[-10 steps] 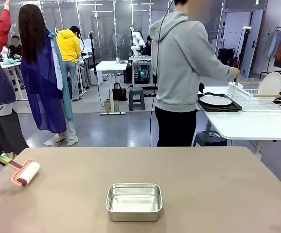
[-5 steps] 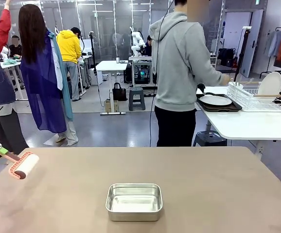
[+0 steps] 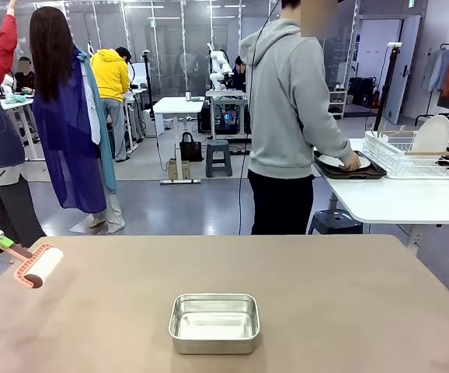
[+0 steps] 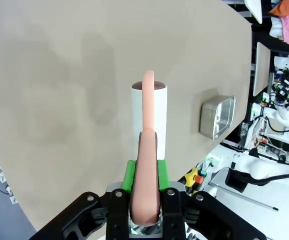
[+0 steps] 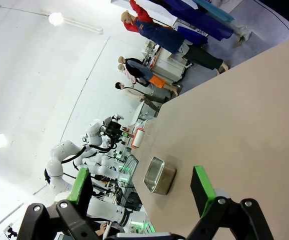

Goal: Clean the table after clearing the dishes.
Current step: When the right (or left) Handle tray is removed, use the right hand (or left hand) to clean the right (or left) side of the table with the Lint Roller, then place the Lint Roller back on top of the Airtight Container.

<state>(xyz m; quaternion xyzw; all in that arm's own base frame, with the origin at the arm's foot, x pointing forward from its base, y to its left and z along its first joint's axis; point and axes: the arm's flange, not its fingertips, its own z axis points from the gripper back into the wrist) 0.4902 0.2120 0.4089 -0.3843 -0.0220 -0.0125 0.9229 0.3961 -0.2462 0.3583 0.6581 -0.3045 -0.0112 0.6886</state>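
The dishes [image 3: 344,162] are sitting on a white side table by the person, so clearing looks done. The left end effector [image 4: 144,220] is clenching a lint roller [image 3: 41,266] at the desk's [image 3: 349,295] left edge; the right end effector [image 5: 143,192] is hanging released. A steel pan [image 3: 214,322] is sitting near the front edge, and cleaning looks barely begun.

Glossy grey floor [image 3: 178,206], glass partitions [image 3: 162,31]

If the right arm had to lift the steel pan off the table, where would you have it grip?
Grip one long wall of the steel pan from straight above, one finger inside, one outside. It sits upright and open-topped with thin raised rims; the open right gripper probably suits that better than spanning the whole pan.
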